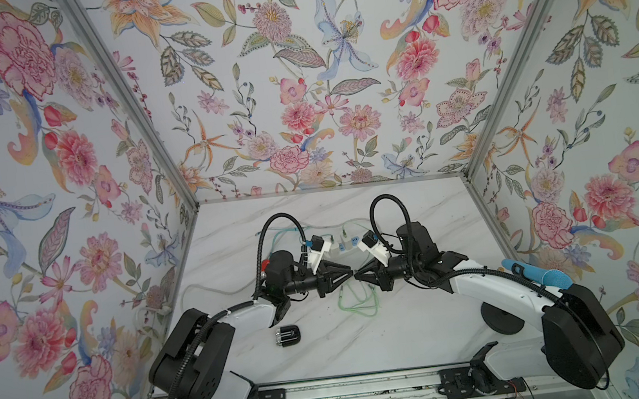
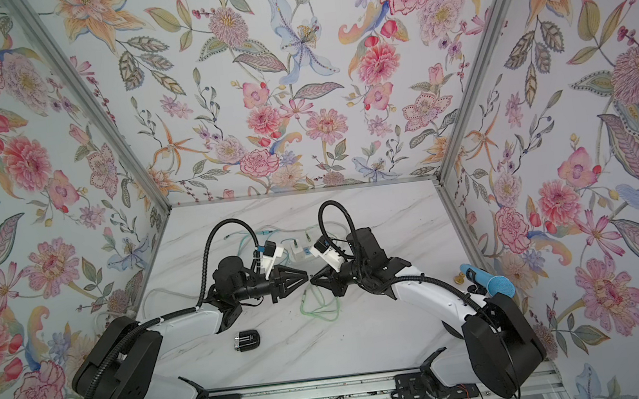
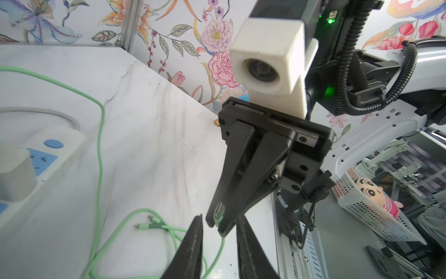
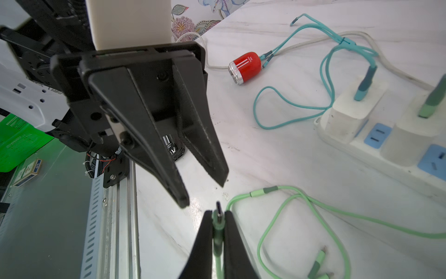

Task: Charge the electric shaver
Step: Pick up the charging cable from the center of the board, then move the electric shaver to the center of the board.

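Observation:
A black electric shaver lies alone on the marble table, in front of my left arm. A red shaver lies further back with teal cable ends at its base. My right gripper is shut on the USB-C plug of the green cable, and the metal tip sticks out past the fingertips. My left gripper faces it tip to tip over the mid table. Its jaws are open on either side of the plug without touching it.
A white power strip with blue sockets and two white chargers stands behind the grippers. Green cable loops lie under them. A blue brush-like object rests by the right wall. A black disc sits under the right arm.

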Controlling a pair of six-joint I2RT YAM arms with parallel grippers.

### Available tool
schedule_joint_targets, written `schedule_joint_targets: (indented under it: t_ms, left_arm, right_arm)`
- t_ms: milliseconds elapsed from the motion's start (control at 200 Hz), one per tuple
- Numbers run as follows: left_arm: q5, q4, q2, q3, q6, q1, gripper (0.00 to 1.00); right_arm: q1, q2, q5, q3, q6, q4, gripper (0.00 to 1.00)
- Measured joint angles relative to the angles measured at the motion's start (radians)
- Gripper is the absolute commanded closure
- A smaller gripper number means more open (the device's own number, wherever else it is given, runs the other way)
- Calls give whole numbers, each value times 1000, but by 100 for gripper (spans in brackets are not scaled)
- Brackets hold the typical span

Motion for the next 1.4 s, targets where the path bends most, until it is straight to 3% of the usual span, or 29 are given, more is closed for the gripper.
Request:
schedule_joint_targets:
  t_ms: [150, 295, 405, 535, 691, 856, 1206, 1251, 1296, 1401]
  left_arm:
    - [-176, -401, -126, 158, 232, 26, 55]
    - [-562, -779, -208, 343, 492, -20, 52]
    - [-808, -1003, -271, 352, 633, -60, 48]
    - [-966, -1220, -341, 289, 785, -84, 43]
    - [-1014, -1398, -407, 180, 903, -164, 37]
    - [-1011, -1488, -418, 105, 990, -219, 38]
    - [-994, -1512, -373, 31, 1098, -252, 35]
    - [-989, -1514, -370, 31, 1107, -254, 32]
    - [-986, -1513, -367, 31, 1124, -256, 22]
    - [-986, -1520, -346, 31, 1150, -260, 21]
  right_arm:
    - [0, -18, 25, -34, 3, 2, 100]
    - [0, -21, 56, -75, 16, 11, 100]
    - [2, -21, 80, -106, 31, 26, 100]
    - [8, -13, 90, -123, 40, 34, 100]
    - [33, 3, 97, -123, 42, 52, 100]
    - [57, 13, 101, -123, 49, 66, 100]
    - [100, 46, 104, -123, 60, 72, 100]
    - [100, 53, 103, -122, 60, 72, 100]
    - [100, 60, 103, -121, 60, 72, 100]
    - [100, 75, 100, -120, 60, 72, 100]
